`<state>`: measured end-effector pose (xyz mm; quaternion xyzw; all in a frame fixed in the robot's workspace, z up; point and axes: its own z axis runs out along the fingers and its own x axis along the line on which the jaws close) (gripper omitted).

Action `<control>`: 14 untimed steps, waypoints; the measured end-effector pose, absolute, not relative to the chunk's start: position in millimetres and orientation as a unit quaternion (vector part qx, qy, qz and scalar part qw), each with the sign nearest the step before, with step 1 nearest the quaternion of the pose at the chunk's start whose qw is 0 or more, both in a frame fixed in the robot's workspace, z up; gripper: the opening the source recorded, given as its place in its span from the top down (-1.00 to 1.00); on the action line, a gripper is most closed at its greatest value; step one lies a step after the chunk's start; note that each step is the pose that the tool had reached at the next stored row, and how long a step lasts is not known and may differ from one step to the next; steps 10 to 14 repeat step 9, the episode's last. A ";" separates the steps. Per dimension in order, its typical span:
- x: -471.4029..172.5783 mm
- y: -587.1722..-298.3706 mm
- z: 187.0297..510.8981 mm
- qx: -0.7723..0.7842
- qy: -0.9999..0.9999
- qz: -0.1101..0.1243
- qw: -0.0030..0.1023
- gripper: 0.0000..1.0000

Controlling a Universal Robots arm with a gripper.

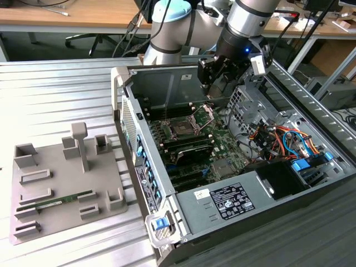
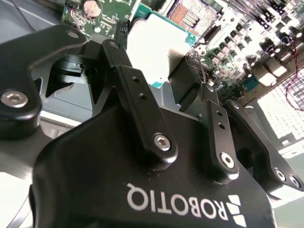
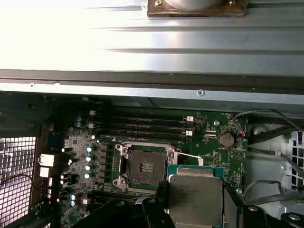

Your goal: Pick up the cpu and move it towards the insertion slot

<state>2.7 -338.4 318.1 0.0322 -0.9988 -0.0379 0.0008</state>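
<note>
On the exterior view's left a grey fixture tray (image 1: 67, 183) lies on the ribbed metal table (image 1: 55, 89), with one green memory stick (image 1: 61, 200) lying in it. To its right stands one open computer case (image 1: 233, 167), its motherboard (image 1: 194, 144) exposed. The gripper (image 1: 214, 83) hangs inside the case above the board, up and to the right of the insertion slot (image 1: 182, 129), whose hinged metal bracket (image 1: 203, 114) stands raised.

In both wrist views the cpu (image 3: 195, 194) sits between the black fingers (image 2: 137, 109), its silvery lid facing away from the board and a thin teal edge showing around it. The jaws are clenched on the chip from two opposite sides, so it is held in the air and is touching nothing else.

In the first wrist view the dark square socket (image 3: 145, 166) lies just beside the held chip, apart from it and uncovered. Four long black memory slots (image 3: 142, 128) run beyond the socket, and one round coin battery (image 3: 226, 139) sits on the board near them
</note>
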 end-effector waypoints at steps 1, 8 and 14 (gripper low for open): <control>2.1 -337.8 317.6 0.032 -0.999 -0.038 0.001 -0.09; 1.0 -336.6 316.7 0.032 -0.999 -0.038 0.001 -0.09; 1.1 -336.6 316.7 0.032 -0.999 -0.038 0.001 -0.09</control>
